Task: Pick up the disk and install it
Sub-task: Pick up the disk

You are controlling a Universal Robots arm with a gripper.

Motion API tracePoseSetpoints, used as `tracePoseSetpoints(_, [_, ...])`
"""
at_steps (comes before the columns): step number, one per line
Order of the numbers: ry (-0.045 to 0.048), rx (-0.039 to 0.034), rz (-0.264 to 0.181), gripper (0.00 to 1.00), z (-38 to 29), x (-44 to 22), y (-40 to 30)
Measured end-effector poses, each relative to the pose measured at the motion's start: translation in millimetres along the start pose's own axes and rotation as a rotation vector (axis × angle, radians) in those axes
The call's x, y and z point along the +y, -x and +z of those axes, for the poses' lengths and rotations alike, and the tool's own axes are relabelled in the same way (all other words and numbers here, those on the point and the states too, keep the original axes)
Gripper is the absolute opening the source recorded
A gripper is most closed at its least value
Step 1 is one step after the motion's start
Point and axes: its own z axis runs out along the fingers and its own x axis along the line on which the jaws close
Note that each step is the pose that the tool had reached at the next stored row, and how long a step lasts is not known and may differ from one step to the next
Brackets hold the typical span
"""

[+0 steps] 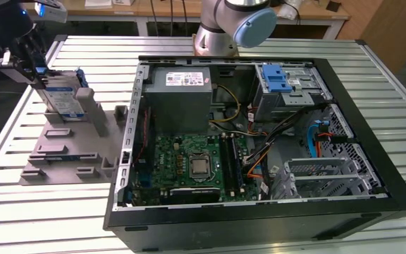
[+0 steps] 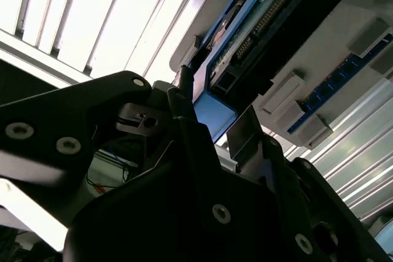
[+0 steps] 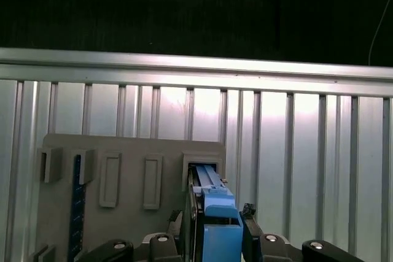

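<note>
At the exterior view's left, the gripper (image 1: 42, 78) hangs over the far end of a grey plastic block (image 1: 62, 153) that lies on the slatted metal table (image 1: 40, 211). The disk (image 1: 63, 100) stands upright on its edge in that block, label side showing, beside a tall grey post. The gripper is clamped on the disk's upper edge.

In the first wrist view, the black fingers (image 3: 248, 225) sit narrow, pressed to both sides of the disk's blue rail (image 3: 216, 228), and the disk's far end sits in a slot of the block (image 3: 129, 151). In the second wrist view, the disk (image 2: 276, 19) runs away from the gripper, its dark underside and blue edge showing.

Just right of the block lies an open black computer case (image 1: 259, 227). Inside it, a grey power-supply box (image 1: 182, 92) sits above a green circuit board (image 1: 188, 164). Farther right is a metal drive bay with a blue latch (image 1: 277, 79), with loose cables below it. The arm's base (image 1: 228, 24) stands behind the case.
</note>
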Motion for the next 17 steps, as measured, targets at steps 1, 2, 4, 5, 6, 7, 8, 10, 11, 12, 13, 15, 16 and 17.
tracePoseSetpoints(1, [-0.0003, -0.0001, 0.000, 0.48, 0.6, 0.0, 0.0])
tracePoseSetpoints(2, [-0.0001, -0.0001, 0.000, 0.50, 1.2, 0.0, 0.0])
tracePoseSetpoints(4, [0.0001, 0.0000, 0.000, 0.56, 2.9, -0.1, -0.1])
tracePoseSetpoints(5, [0.0001, 0.0000, 0.000, 0.56, 3.9, -0.1, -0.1])
tracePoseSetpoints(6, [0.0002, 0.0001, 0.000, 0.56, 4.8, -0.1, -0.2])
tracePoseSetpoints(7, [0.0002, 0.0000, 0.000, 0.56, 5.9, -0.2, -0.2])
tracePoseSetpoints(8, [0.0001, 0.0000, 0.000, 0.56, 6.8, -0.2, -0.2])
tracePoseSetpoints(10, [0.0001, 0.0000, 0.000, 0.56, 8.1, -0.2, -0.3])
tracePoseSetpoints(11, [0.0001, 0.0000, 0.000, 0.55, 8.7, -0.2, -0.3])
tracePoseSetpoints(12, [0.0003, 0.0001, 0.000, 0.55, 8.9, -0.2, -0.3])
tracePoseSetpoints(13, [0.0005, 0.0002, 0.000, 0.47, 9.1, -0.2, -0.3])
tracePoseSetpoints(15, [0.0004, 0.0001, 0.000, 0.47, 9.2, -0.2, -0.3])
tracePoseSetpoints(16, [0.0002, 0.0000, 0.000, 0.47, 9.4, -0.2, -0.3])
tracePoseSetpoints(17, [0.0002, 0.0001, 0.000, 0.46, 9.4, -0.2, -0.3])
